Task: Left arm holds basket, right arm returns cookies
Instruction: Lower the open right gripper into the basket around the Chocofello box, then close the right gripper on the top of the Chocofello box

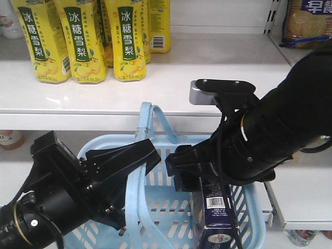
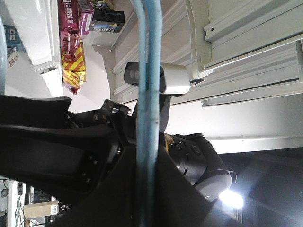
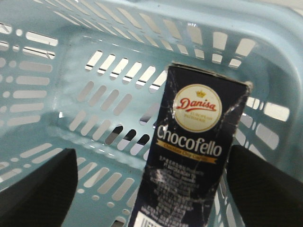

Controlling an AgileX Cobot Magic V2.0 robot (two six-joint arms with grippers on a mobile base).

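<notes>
Cookies: dark navy Chocofello box, standing inside the basket on its right side, close to the right wall.
Long axis: near upright with a slight lean. The end with the white oval logo is down, away from the right gripper. The barcode panel faces the near side in the front view.
Right gripper: reaches down into the basket from the right arm, with its jaws spread wide. In the wrist view one dark finger sits just beside the box's right edge, and the other is well apart on the left. Whether either finger touches the cardboard cannot be told.
Left gripper: on the left arm at the near left, closed on the basket's hoop handle, which runs straight up between the fingers in the wrist view.
Basket: light blue with slotted walls, below the front edge of the shelf. One hoop of the handle rises in front of that edge.
Shelf: white, with yellow bottles standing in a row at the far left. A blue packet is at the far right.
</notes>
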